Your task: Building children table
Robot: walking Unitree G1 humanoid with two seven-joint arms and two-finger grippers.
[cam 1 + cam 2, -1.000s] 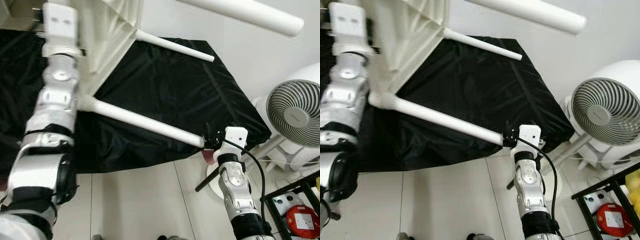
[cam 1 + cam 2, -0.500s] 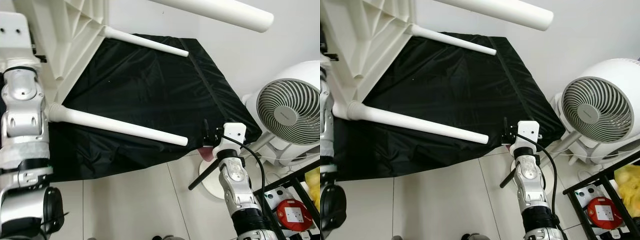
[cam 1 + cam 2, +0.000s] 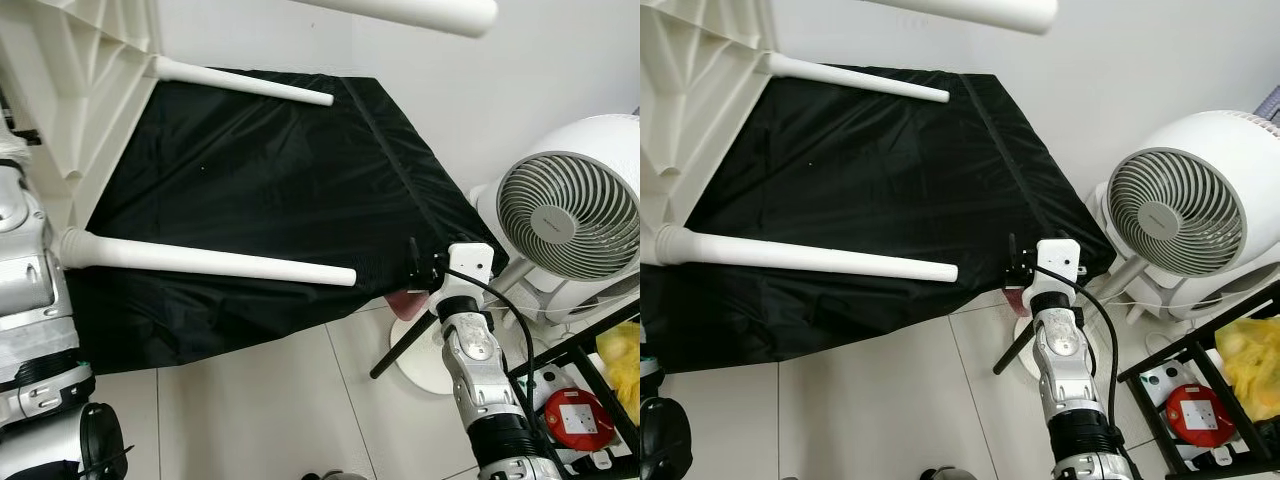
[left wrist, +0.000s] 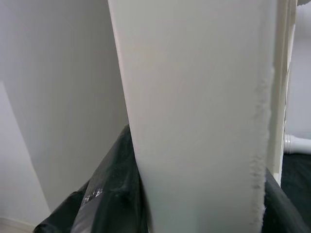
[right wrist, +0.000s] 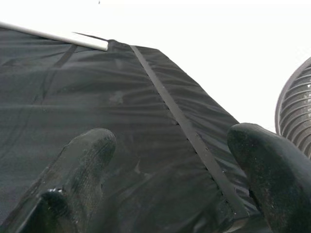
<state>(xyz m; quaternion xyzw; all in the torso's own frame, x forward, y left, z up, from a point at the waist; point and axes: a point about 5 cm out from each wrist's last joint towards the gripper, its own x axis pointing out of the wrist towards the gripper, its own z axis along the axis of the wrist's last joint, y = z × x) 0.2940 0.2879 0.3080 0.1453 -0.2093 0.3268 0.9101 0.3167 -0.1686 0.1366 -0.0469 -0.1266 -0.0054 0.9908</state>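
While table (image 3: 75, 95) stood tipped on edge over black cover (image 3: 270, 170), three legs (image 3: 200, 262) appeared fitted; assembly judged mostly done, fourth corner unverifiable, righting left. Table panel close before left gripper; left finger state: cannot tell. Fan (image 3: 560, 215) beyond right fingertips, to outer side. Right gripper (image 5: 170, 170): fingers (image 5: 80, 165) spread, empty, cover edge directly ahead, nearest leg apart.

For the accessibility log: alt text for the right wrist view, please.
The right gripper is open, its two black fingers spread over a black cloth. A white table leg crosses behind, and a fan grille shows at one edge.
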